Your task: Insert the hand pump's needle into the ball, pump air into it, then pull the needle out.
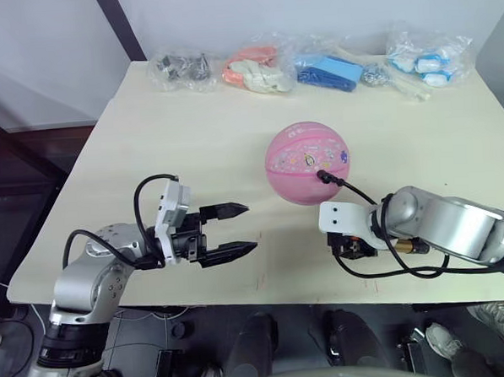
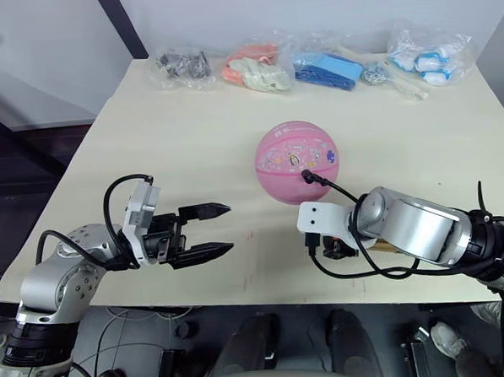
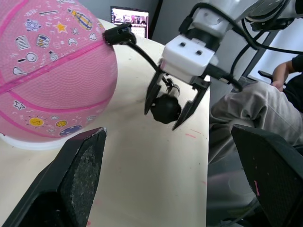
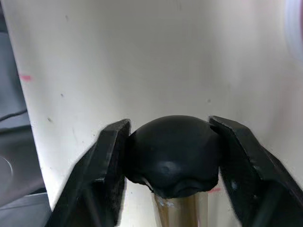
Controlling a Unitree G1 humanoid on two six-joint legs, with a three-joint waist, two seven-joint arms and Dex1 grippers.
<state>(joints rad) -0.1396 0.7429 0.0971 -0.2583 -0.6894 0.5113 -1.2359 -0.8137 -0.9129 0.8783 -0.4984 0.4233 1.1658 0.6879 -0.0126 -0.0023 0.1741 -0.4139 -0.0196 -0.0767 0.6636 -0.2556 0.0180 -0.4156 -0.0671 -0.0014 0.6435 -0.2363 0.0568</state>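
Two grippers, one hand pump (image 4: 173,161), one ball (image 1: 308,162).

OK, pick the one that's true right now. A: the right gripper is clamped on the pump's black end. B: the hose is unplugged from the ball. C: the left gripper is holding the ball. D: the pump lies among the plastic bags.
A: in the right wrist view the right gripper has both fingers pressed against the black end of the hand pump.
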